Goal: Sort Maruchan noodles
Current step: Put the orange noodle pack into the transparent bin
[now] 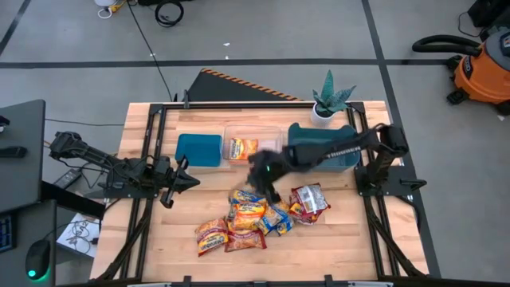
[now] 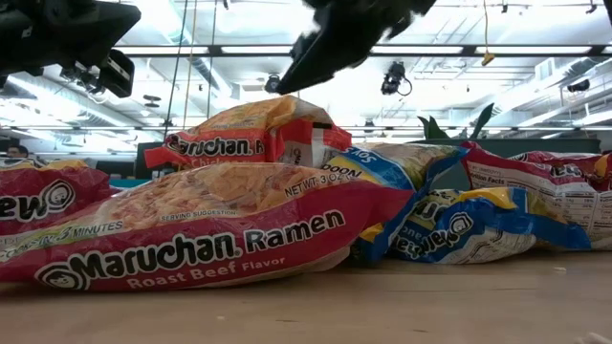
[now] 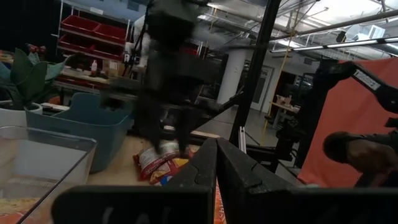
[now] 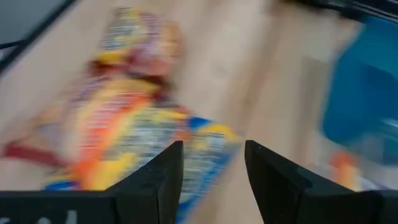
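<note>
Overhead, the right gripper (image 1: 267,185) hangs above the far edge of the heap of Maruchan noodles (image 1: 255,217) on the wooden counter (image 1: 335,239), its jaws set apart with nothing between them; the right wrist view shows its two dark fingers (image 4: 155,177) spread over a blurred packet. The heap lies toward the front of the counter from the clear bin (image 1: 253,144), which sits between a teal bin (image 1: 198,149) and a darker teal bin (image 1: 323,147) under the right arm. One orange packet (image 1: 242,148) lies inside the clear bin. A red-silver packet (image 1: 309,199) rests at the heap's right edge, beside blue-and-yellow ones. The left gripper (image 1: 177,180) waits well to the left of the heap, near the teal bin, jaws pressed together and empty. A potted plant (image 1: 329,100) stands behind the darker bin.
</note>
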